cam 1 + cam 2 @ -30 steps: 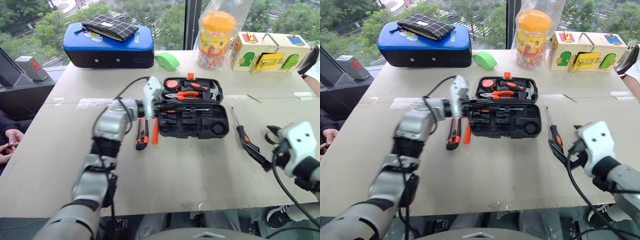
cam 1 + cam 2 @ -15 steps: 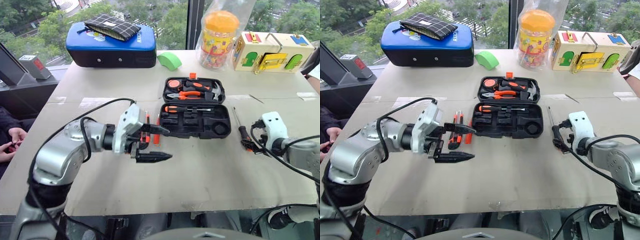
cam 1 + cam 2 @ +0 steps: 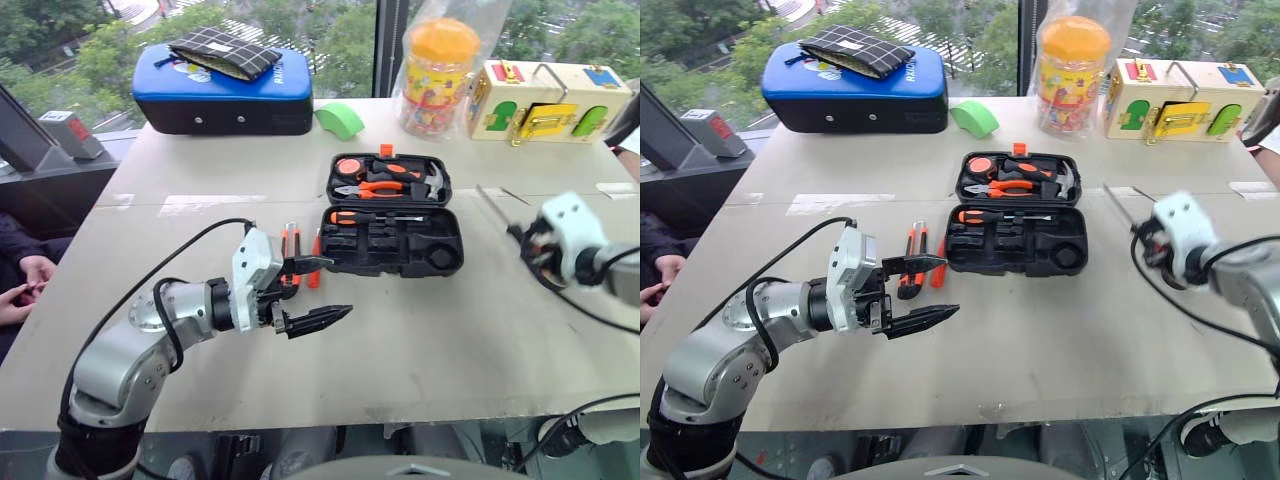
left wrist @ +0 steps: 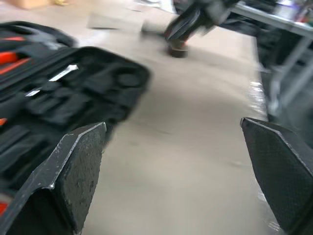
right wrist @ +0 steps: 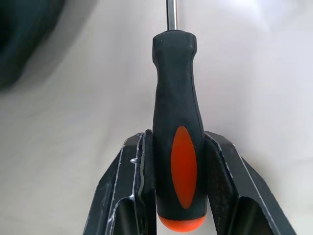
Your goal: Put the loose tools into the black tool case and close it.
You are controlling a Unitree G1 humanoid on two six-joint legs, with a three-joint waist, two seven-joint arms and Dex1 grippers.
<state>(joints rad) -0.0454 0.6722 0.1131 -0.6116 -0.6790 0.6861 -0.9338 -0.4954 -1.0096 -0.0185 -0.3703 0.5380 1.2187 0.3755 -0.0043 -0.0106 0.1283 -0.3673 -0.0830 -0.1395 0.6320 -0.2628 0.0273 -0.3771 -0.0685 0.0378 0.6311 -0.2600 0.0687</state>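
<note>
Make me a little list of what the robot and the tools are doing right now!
Right tool: shut on the black-and-orange screwdriver, lifted off the table
Left tool: open, holding nothing
Tool case: open, one screwdriver already lying in it
Beside the case: utility knife and thin orange screwdriver

Left arm point(image 3: 140, 330): rounded silver-grey housings with dark joint bands, and a black cable looping free along it. White block-shaped wrist housing carries the left end effector point(image 3: 315, 292): two black tapered fingers with textured pads point(image 4: 80, 171). Right end effector point(image 5: 178, 171): black fingers, white rounded wrist housing point(image 3: 1180, 225), black cables trailing.
</note>
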